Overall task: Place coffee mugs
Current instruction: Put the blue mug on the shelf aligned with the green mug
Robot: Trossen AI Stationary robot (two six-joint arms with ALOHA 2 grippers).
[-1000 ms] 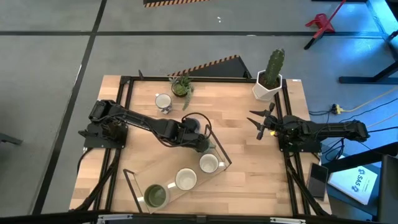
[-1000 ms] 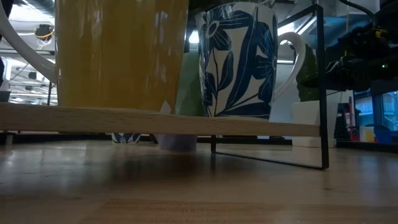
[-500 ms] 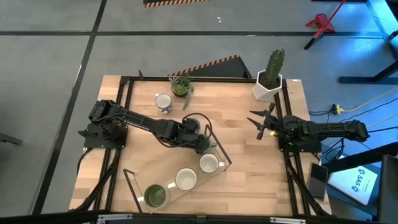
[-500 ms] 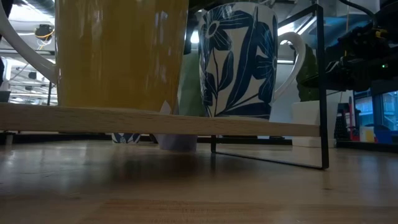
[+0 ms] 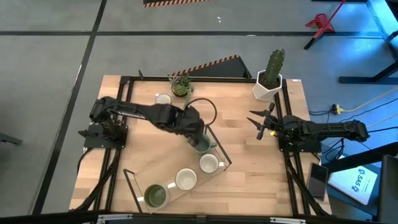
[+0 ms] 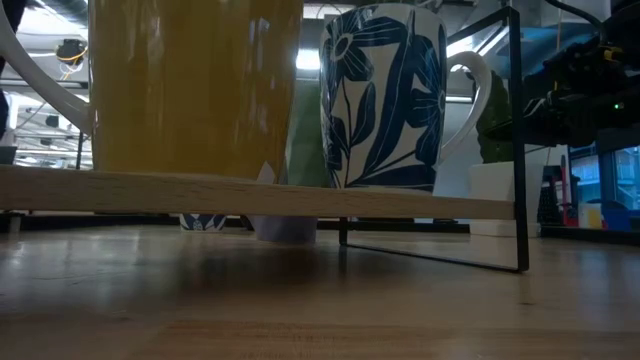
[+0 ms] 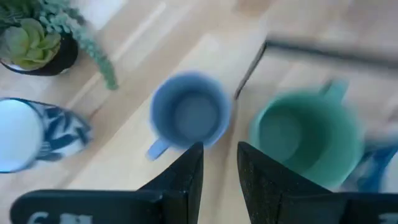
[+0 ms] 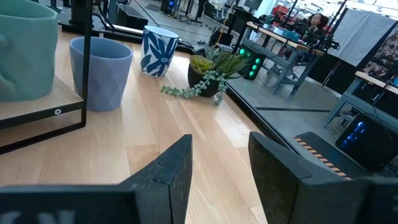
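My left gripper (image 7: pixel 219 177) is open and hovers above the gap between the lavender mug (image 7: pixel 189 115) and the teal mug (image 7: pixel 305 140), touching neither. The teal mug (image 5: pixel 202 145) stands on the wooden shelf's far right end. Two white mugs (image 5: pixel 208 163) (image 5: pixel 185 179) and the olive mug (image 5: pixel 155 195) stand in a row on the same shelf. Another white mug with blue leaves (image 5: pixel 163 99) stands on the table near the small plant. The lavender mug (image 8: pixel 99 71) stands on the table beside the shelf. My right gripper (image 5: pixel 258 122) waits open at the table's right side.
The shelf is a slanted wooden board (image 6: pixel 250 193) in a thin black frame (image 5: pixel 127 177) at the table's near middle. A small potted plant (image 5: pixel 181 85) and a cactus in a white pot (image 5: pixel 268 78) stand along the far edge. Bare wood lies between the two arms.
My left gripper has risen and drawn back from the shelf's far right end toward the table's far left. The teal mug, which it covered before, now shows standing on the shelf. My right arm has kept still.
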